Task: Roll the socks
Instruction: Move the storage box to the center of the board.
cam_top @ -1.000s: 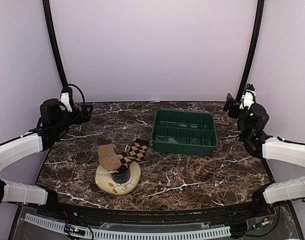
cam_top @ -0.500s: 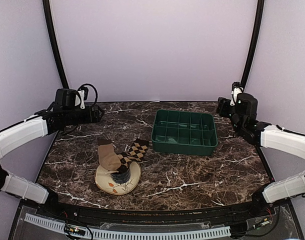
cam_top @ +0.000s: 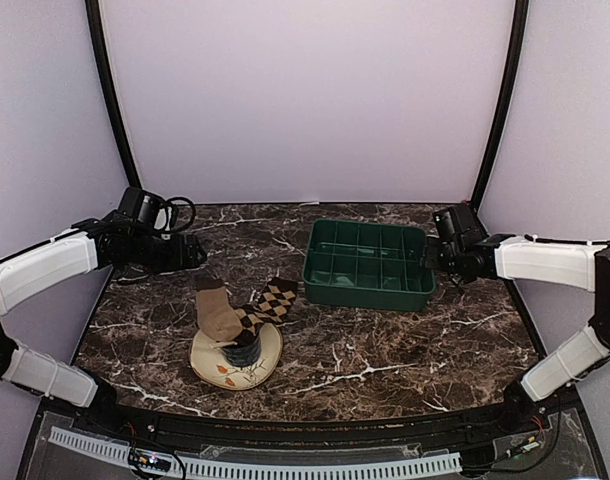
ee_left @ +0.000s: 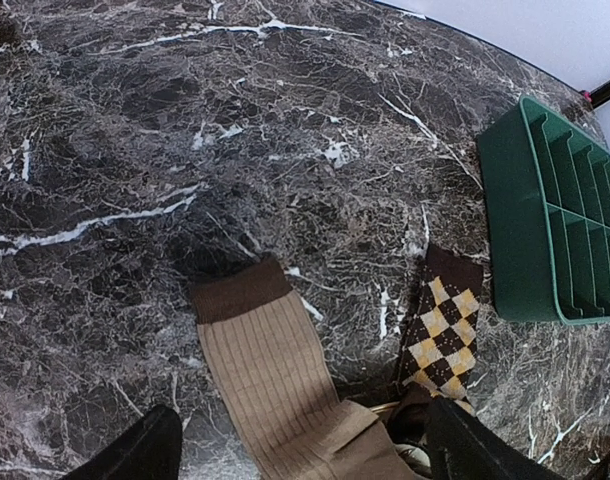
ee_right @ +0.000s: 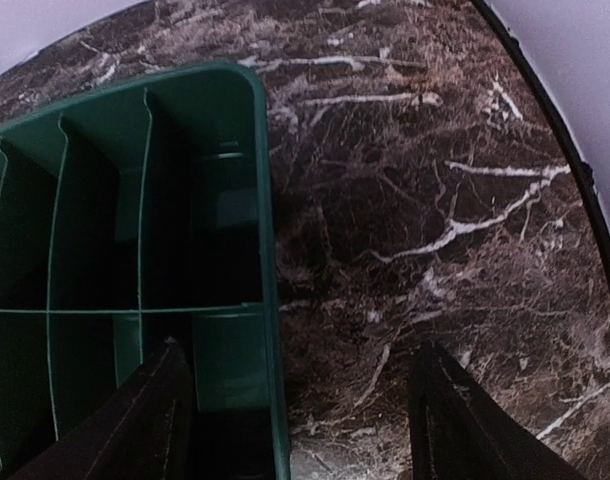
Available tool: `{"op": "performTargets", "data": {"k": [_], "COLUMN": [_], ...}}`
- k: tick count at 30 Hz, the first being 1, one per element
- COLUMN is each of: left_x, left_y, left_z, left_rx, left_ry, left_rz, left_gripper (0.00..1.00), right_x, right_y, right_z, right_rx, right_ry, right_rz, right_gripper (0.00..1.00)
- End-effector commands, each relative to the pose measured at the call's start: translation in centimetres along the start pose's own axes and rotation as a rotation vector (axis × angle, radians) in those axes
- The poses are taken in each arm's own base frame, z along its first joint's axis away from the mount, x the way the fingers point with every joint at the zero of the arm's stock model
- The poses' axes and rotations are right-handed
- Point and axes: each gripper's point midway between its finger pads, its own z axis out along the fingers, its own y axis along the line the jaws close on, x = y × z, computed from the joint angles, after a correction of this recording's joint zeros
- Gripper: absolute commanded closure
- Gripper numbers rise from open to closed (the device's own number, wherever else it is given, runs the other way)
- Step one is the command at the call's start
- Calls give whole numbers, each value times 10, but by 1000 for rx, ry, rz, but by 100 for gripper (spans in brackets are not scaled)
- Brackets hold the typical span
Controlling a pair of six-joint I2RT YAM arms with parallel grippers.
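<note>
A plain tan-brown sock (cam_top: 217, 312) with a dark cuff and a diamond-check sock (cam_top: 272, 300) lie draped over a dark blue cylinder (cam_top: 244, 350) on a cream dish (cam_top: 237, 362). In the left wrist view the tan sock (ee_left: 275, 370) and the check sock (ee_left: 440, 325) lie just ahead of my fingers. My left gripper (cam_top: 192, 252) is open and empty, behind and left of the socks; it shows in its own view (ee_left: 305, 455). My right gripper (cam_top: 432, 258) is open and empty above the right rim of the green tray (cam_top: 367, 262); it also shows in the right wrist view (ee_right: 300, 420).
The green tray (ee_right: 135, 280) has several divided compartments and stands at the middle right of the dark marble table (cam_top: 385, 350). Black frame posts (cam_top: 107, 90) rise at both back corners. The table's straight edge runs close behind the right arm.
Both arms have swung inward and down from the sides. The left gripper now hovers near the socks and the right gripper over the tray's right edge. The socks have not moved.
</note>
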Motion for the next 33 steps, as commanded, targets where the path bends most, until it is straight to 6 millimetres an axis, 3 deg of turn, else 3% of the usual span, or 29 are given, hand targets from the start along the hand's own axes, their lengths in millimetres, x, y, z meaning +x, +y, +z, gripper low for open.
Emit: {"op": "performTargets", "data": {"k": [1,10,15,18,22,33], "left_x": [8,9,7,6,5,2], "left_y": [-4,-8,-8,-7,-8,-8], "left_z": [-10,-11,-12,-12,-10,-3], "left_rx": [23,45,42,38,38,34], "left_ry": [22,26,19,16,18,20], "left_rz": [-16,-12,-2,2,1,14], "left_gripper": [13,14,15,15,15,16], "right_x": [20,49,53,56,45,-23], "right_y": [5,3,8,10,14,38], "right_z": [4,20,30,40,51,110], "right_rx": [-13,23,10,8,-4,-39], "right_ry": [94,189,214,235,235,194], "right_rz": [47,36,41,39,48,14], "right_gripper": [34,45,64,81,100,100]}}
